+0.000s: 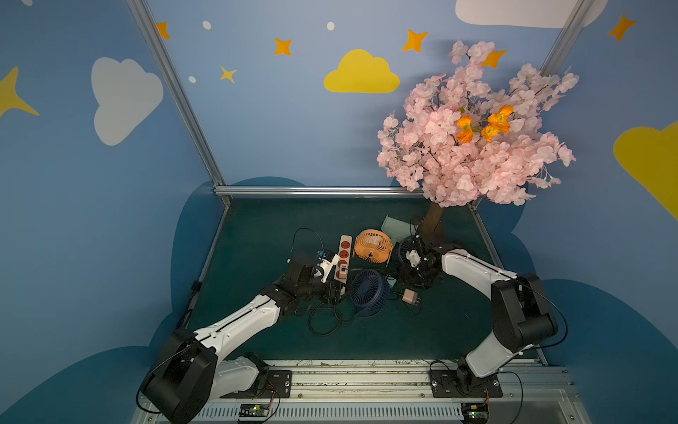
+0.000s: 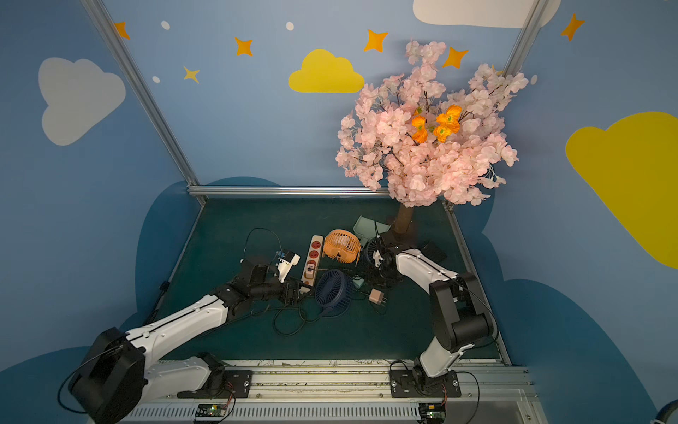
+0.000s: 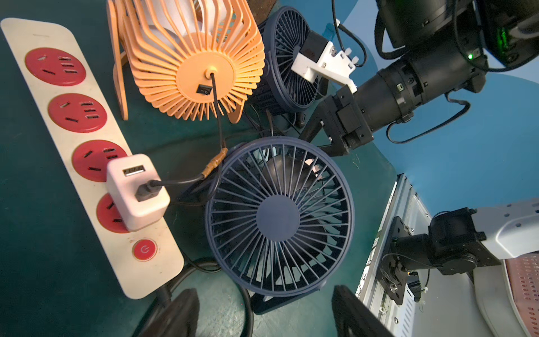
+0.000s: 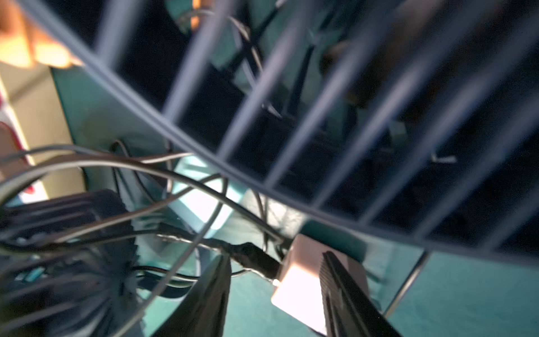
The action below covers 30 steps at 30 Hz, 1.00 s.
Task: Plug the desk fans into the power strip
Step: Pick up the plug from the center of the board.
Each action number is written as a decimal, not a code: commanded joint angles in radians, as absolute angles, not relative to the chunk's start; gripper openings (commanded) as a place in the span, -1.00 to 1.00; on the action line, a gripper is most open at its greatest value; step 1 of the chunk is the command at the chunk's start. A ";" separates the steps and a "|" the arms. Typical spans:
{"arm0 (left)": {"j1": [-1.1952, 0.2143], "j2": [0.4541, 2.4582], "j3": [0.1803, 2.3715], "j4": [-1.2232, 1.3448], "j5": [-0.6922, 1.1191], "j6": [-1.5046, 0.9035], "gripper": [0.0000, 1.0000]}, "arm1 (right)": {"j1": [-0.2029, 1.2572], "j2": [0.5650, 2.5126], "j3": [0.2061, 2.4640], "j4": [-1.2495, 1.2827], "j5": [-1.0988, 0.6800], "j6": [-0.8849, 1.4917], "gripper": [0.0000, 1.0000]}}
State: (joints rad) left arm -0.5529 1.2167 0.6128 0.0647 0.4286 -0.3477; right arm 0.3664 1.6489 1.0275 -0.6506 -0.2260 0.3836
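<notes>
Top views: our left arm stretches low and forward, while our right arm folds at the elbow and dips.
Nearest, our left gripper hangs spread and empty at the button end of the power strip. The strip lies flat on the green mat with a white adapter plugged in. Farther off, our right gripper is parted and empty; a pink adapter lies on the mat beyond its fingertips.

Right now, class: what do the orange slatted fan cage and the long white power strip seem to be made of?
Orange slatted fan cage: likely moulded plastic, matte; uniform colour, thin even ribs. Long white power strip: probably hard plastic, smooth satin; rounded ends, faint scuffs.
</notes>
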 commanded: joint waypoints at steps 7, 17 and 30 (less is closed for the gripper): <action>-0.557 1.238 0.604 0.095 0.415 -0.358 0.54 | 0.466 1.585 0.948 -0.748 -0.206 0.400 0.10; -0.558 1.250 0.602 0.104 0.411 -0.356 0.54 | 0.597 1.572 0.945 -0.880 -0.137 0.421 0.20; -0.558 1.238 0.589 0.114 0.400 -0.362 0.54 | 0.730 1.624 0.971 -0.858 0.018 0.463 0.20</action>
